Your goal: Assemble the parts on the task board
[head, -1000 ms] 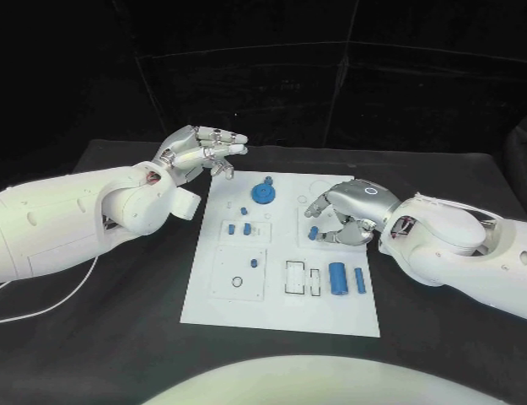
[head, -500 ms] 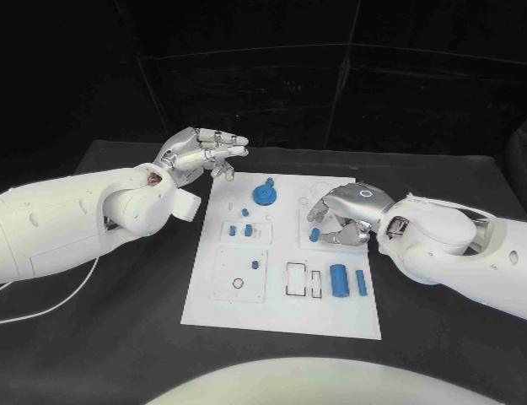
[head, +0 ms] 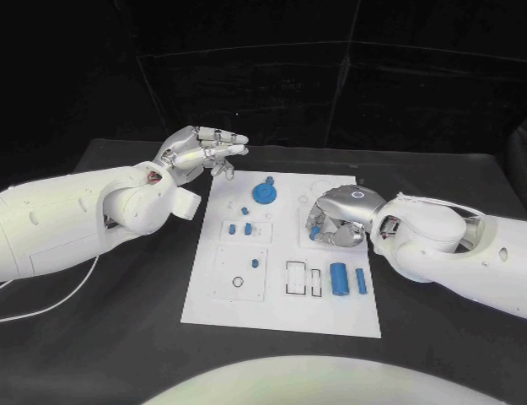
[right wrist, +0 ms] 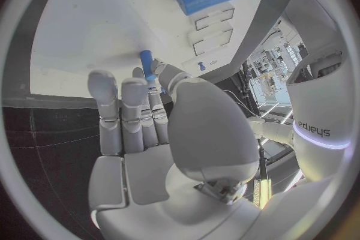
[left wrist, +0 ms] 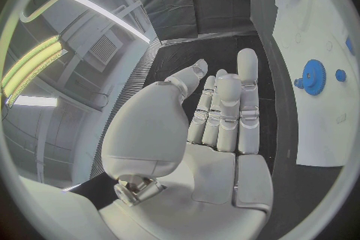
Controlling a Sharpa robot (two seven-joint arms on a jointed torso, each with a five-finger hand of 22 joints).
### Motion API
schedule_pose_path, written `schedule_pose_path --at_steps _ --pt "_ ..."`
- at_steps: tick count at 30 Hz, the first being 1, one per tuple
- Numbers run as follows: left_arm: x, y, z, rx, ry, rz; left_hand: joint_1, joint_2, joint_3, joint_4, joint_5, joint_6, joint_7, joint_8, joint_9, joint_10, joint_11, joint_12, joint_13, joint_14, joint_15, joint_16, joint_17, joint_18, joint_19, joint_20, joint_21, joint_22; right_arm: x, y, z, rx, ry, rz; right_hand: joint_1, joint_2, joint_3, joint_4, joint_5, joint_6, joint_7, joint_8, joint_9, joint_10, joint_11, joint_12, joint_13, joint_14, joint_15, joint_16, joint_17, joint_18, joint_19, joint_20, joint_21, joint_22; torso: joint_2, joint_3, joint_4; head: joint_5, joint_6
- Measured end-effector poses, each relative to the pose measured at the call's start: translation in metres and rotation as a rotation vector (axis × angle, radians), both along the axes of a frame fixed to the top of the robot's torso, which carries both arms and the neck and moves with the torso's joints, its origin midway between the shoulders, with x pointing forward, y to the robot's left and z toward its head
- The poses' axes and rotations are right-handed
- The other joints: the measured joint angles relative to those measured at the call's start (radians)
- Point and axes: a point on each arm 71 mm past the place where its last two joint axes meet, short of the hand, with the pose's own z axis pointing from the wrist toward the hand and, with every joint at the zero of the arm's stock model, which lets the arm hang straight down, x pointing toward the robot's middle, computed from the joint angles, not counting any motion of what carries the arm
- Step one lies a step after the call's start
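Right hand point(head: 340, 221) pinches a small blue peg point(right wrist: 146, 64) over the white task board point(head: 276, 308); left hand point(head: 199, 152) spread.

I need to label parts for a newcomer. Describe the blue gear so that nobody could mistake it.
Start at the white board in the middle of the black table and go to its far end, near the left robot hand. The gear lies there: a round, flat blue wheel with a toothed rim, broader than the small blue pegs below it.
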Motion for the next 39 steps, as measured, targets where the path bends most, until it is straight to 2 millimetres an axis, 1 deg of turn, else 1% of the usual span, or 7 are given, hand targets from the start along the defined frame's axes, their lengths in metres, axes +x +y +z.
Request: schedule_pose_path --at_steps 11,12,14,16,20,32,39 --pt "0.000 0.000 0.000 0.000 0.000 0.000 0.000 0.000 0.000 0.000 0.000 0.000 0.000 0.000 0.000 0.000 0.000 0.000 0.000 0.000 0.000 0.000 0.000 0.000 0.000 0.000 0.000 0.000 0.001 0.002 -0.002 -0.022 0.018 0.006 0.000 0.000 0.046 -0.012 -0.011 0.020 -0.001 0.000 0.000 0.032 -0.004 -0.028 0.000 0.000 0.000 0.017 0.013 0.000 0.004 -0.004 0.014 0.020 0.000 0.0001 -0.0003 0.001 -0.003" --pt "0.000 0.000 0.000 0.000 0.000 0.000 0.000 0.000 0.000 0.000 0.000 0.000 0.000 0.000 0.000 0.000 0.000 0.000 0.000 0.000 0.000 0.000 0.000 0.000 0.000 0.000 0.000 0.000 0.001 0.003 -0.002 -0.022 0.018 0.006 0.000 0.000 0.049 -0.016 -0.011 0.024 0.002 0.000 -0.001 0.034 -0.001 -0.032 0.000 0.000 0.000 0.020 0.014 0.000 0.004 -0.004 0.014 0.021 -0.001 0.0000 -0.0003 0.001 -0.004" --pt "0.000 0.000 0.000 0.000 0.000 0.001 0.000 0.000 -0.006 0.000 0.000 0.000 0.000 0.000 0.000 0.000 0.000 0.004 0.000 0.000 0.000 0.000 0.000 0.000 0.000 0.000 -0.004 -0.001 0.001 0.003 -0.002 -0.022 0.018 0.007 0.000 0.000 0.066 -0.018 -0.034 0.027 -0.002 0.000 -0.003 0.042 -0.001 -0.039 -0.001 0.002 -0.002 0.029 0.021 0.000 0.006 -0.001 0.022 0.028 -0.001 0.0000 -0.0003 0.001 -0.004" --pt "0.000 0.001 0.000 0.000 0.000 0.001 0.000 0.000 -0.006 0.000 0.000 0.000 0.000 0.000 0.000 0.000 0.000 0.005 0.000 0.000 0.000 0.000 0.000 0.000 0.000 0.000 -0.005 -0.001 0.001 0.003 -0.002 -0.019 0.015 0.006 0.003 0.003 0.081 -0.022 -0.056 0.031 0.002 0.000 -0.003 0.044 -0.002 -0.044 0.000 0.004 -0.004 0.038 0.029 0.000 0.010 -0.002 0.026 0.038 -0.001 0.0000 -0.0003 0.002 -0.004" --pt "0.000 0.001 0.000 0.001 0.000 0.001 0.000 0.000 -0.006 0.000 0.000 0.000 0.000 0.000 0.000 0.000 0.000 0.005 0.000 0.000 0.000 0.000 0.000 0.000 0.000 0.000 -0.007 -0.001 -0.001 0.002 0.000 -0.002 0.003 0.006 0.009 0.009 0.099 -0.029 -0.059 0.034 0.000 -0.001 -0.005 0.053 -0.004 -0.051 0.001 0.004 -0.004 0.050 0.043 0.000 0.018 0.000 0.040 0.061 -0.001 0.0003 -0.0007 0.002 -0.005" --pt "0.002 0.004 -0.001 0.005 0.000 0.010 0.000 0.000 -0.006 0.000 0.000 0.000 0.000 0.000 0.000 0.000 0.000 0.005 0.000 0.000 0.000 0.000 0.000 0.000 0.000 0.000 -0.007 -0.001 -0.017 -0.002 0.024 0.145 -0.043 0.013 0.015 0.015 0.115 -0.040 -0.064 0.038 0.001 -0.005 -0.005 0.058 -0.002 -0.064 0.002 0.004 -0.004 0.055 0.049 0.000 0.022 -0.003 0.047 0.070 -0.002 0.0002 -0.0011 0.003 -0.006" --pt "0.003 0.006 -0.001 0.007 0.000 0.016 0.000 0.000 -0.006 0.000 0.000 0.000 0.000 0.000 0.000 0.000 0.000 0.005 0.000 0.000 0.000 0.000 0.000 0.000 0.000 0.000 -0.007 -0.001 -0.024 0.012 0.034 0.235 -0.020 0.049 0.015 0.015 0.121 -0.041 -0.064 0.037 0.001 -0.006 -0.005 0.058 -0.002 -0.067 0.002 0.004 -0.004 0.060 0.049 0.000 0.021 -0.003 0.047 0.072 -0.002 0.0002 -0.0012 0.005 -0.005"
